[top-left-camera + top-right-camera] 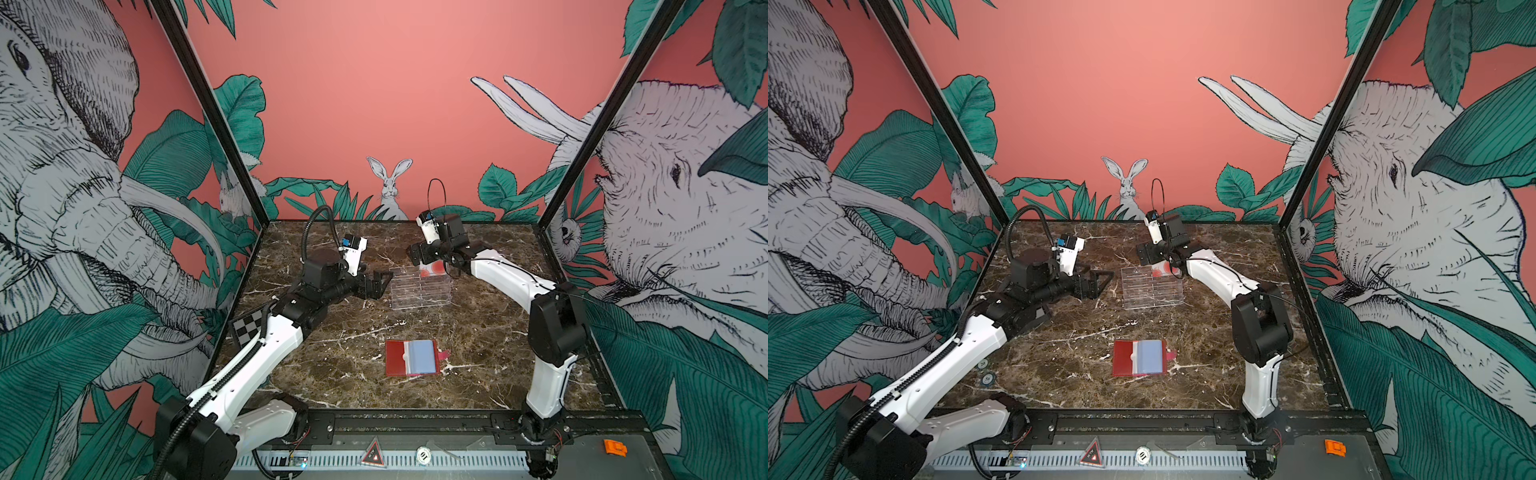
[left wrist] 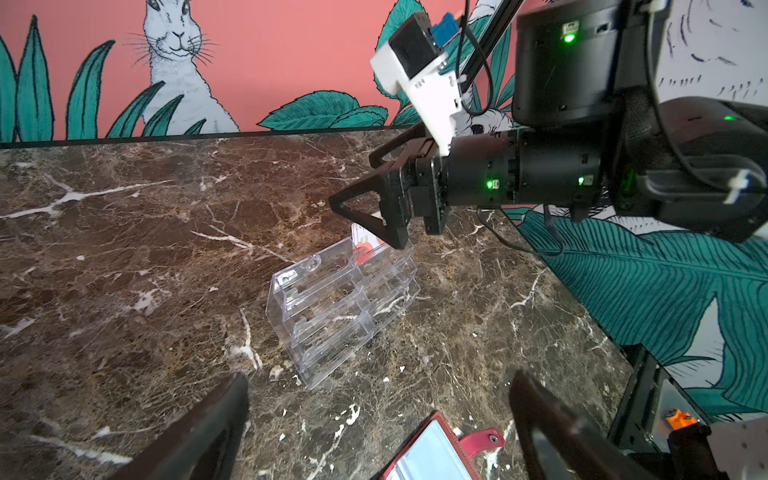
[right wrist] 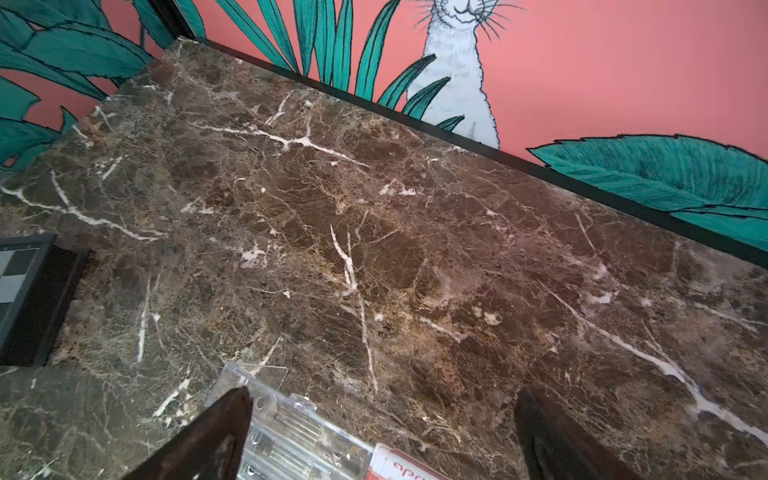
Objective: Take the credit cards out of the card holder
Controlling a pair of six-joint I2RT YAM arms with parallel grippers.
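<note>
1. One card, the white card (image 1: 432,270) with the red-orange circle, stands in the back tier of the clear acrylic stand (image 1: 419,293). The right gripper (image 3: 384,392) hangs just above it, jaws spread wide with nothing between them. If that arm pulls away low or sideways, a finger could catch the card's upper edge and flick it out. It could also shove the light stand across the marble table (image 1: 332,374).
2. The card holder (image 1: 397,358) lies open and flat near the front middle of the table, well apart from both arms. The pale blue card (image 1: 422,356) sits in its clear sleeve. Nothing pins the holder down, so a one-handed pull would likely drag the whole wallet along rather than slide the card free.
3. The left gripper (image 2: 380,376) is likewise wide open and empty, just beside the stand's left end in both top views. Swinging it towards the holder could clip the stand on the way.
4. The pale blue card lies flush under glossy plastic. Fingers may skid off it, pinch the sleeve along with the card, or fold the holder shut.
5. The red card with the grey stripe cannot be made out. It may lie under the pale blue card and could be missed.
</note>
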